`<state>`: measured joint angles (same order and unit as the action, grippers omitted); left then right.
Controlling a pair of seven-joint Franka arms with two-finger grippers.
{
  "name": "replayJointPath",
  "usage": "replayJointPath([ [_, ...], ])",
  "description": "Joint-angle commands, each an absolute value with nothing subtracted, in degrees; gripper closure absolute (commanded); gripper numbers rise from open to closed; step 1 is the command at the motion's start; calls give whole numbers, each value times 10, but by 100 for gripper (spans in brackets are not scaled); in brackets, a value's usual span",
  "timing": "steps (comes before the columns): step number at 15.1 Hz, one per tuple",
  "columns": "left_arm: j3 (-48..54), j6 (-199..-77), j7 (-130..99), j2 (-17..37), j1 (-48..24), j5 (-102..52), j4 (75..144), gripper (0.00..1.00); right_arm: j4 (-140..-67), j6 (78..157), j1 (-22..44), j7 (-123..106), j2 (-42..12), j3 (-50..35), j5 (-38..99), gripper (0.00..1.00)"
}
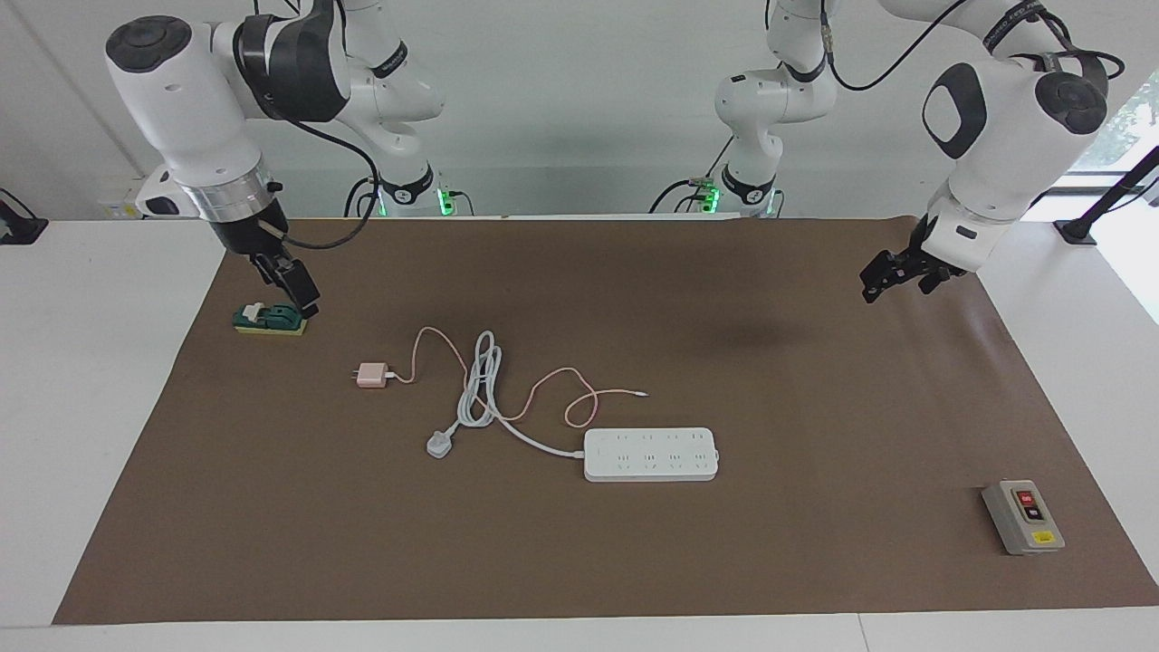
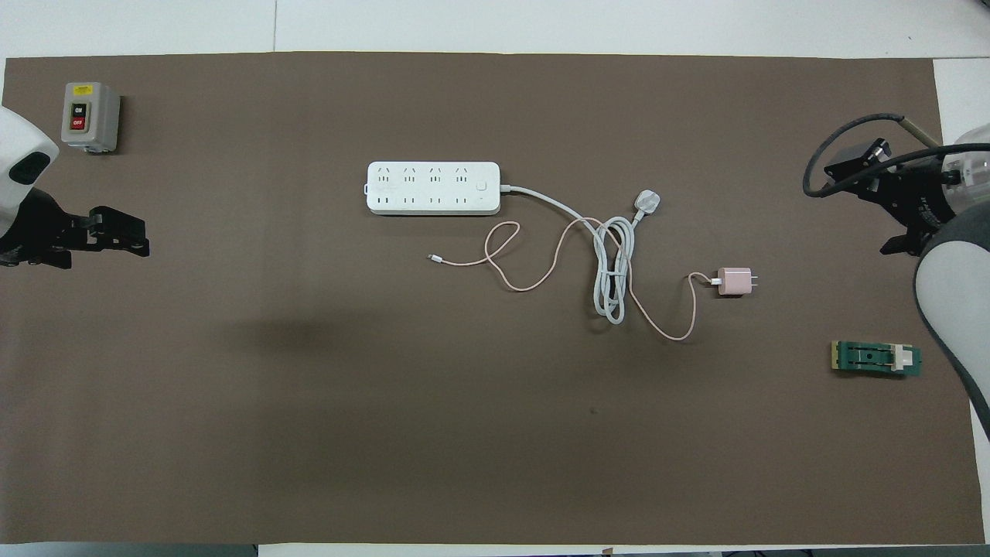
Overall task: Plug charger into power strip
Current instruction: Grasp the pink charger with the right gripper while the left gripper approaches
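Note:
The pale pink charger lies on the brown mat, toward the right arm's end; it also shows in the overhead view. Its thin pink cable loops across the mat to near the power strip. The strip is a long white bar with two rows of sockets, at mid-table, farther from the robots than the charger, and shows in the overhead view. My right gripper is open and empty, raised over the mat. My left gripper is open and empty, raised over the mat at its own end.
The strip's thick white cord coils between charger and strip and ends in a grey-white three-pin plug. A green block on a yellow base sits at the right arm's end. A grey switch box stands at the left arm's end, farther out.

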<state>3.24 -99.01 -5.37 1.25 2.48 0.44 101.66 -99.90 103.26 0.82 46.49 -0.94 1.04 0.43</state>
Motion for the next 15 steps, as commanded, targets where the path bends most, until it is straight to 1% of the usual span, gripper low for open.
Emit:
replayJointPath([
  [1,31,-991,-49,7,25,-2,1020,0,-991,1037,6,514,-32,9,22,0],
  [3,31,-994,-48,7,25,-2,1020,0,-989,1041,6,553,-46,9,28,0],
  [6,32,-994,-50,7,25,-2,1022,0,-989,1051,-1,608,-63,9,77,0],
  [12,32,-986,-43,3,25,-2,1025,0,-1000,1068,-13,669,-84,11,123,0],
  [15,31,-991,-47,-1,25,-2,1034,0,-1002,1071,-22,700,-105,14,158,0],
])
